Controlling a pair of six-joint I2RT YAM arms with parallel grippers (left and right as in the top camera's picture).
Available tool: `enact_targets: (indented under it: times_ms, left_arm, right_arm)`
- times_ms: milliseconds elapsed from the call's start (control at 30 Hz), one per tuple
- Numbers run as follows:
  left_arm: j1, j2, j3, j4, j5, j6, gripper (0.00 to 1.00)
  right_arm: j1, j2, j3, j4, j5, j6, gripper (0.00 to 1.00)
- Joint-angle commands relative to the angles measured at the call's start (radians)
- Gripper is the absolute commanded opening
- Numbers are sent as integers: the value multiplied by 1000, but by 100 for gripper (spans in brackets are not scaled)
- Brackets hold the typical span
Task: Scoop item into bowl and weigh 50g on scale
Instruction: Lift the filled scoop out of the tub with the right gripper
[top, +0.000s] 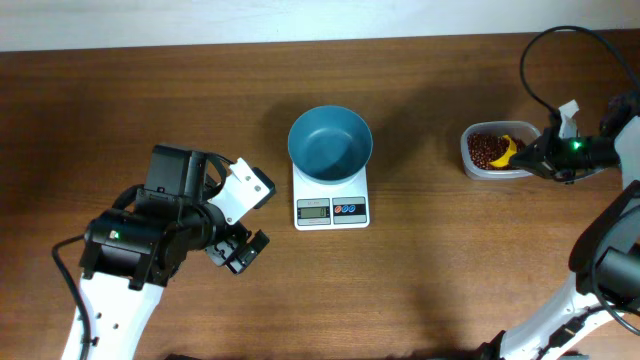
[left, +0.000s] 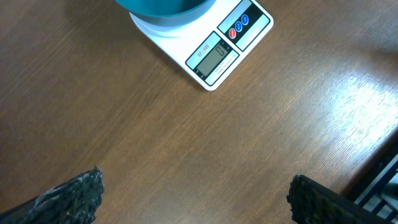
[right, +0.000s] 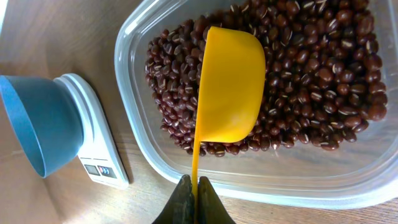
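many dark red-brown beans (right: 311, 74) in one tub (right: 249, 180); one teal bowl (top: 330, 142) on one scale (top: 332, 208); right pincer (right: 193, 199) pinching scoop (right: 231, 87); left pincer (left: 196, 199) spread.

1. There was one teal-blue bowl (top: 330, 141).
2. There was one white scale (top: 331, 209), with one grey display (left: 217, 55).
3. There was one clear plastic tub (right: 261, 180).
4. There was one yellow scoop (right: 230, 87).
5. The red-brown beans (right: 311, 62) were far too many to count, a loose mass in the single tub.
6. There were two grippers, the left gripper (left: 199, 196) and the right gripper (right: 194, 202), each with two fingers.
7. There was one wooden table (top: 450, 280).
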Motion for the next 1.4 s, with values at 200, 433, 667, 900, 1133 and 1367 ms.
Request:
enact_targets:
  times_ms: [200, 433, 667, 900, 1133, 1367]
  left_arm:
    - [6, 7, 18, 2, 0, 19, 99]
    - [6, 7, 18, 2, 0, 19, 99]
    - [6, 7, 18, 2, 0, 19, 99]
    - [6, 7, 18, 2, 0, 19, 99]
    - [6, 7, 18, 2, 0, 19, 99]
    - [6, 7, 18, 2, 0, 19, 99]
  right_arm:
    - [-13, 7, -58, 4, -124, -79, 4]
    - [-65, 7, -58, 10, -214, -120, 4]
    - [-105, 7, -76, 10, -226, -158, 4]
    - [-125, 7, -177, 75, -337, -201, 4]
    - [-152, 7, -249, 124, -394, -212, 4]
    - [-152, 7, -249, 131, -466, -212, 4]
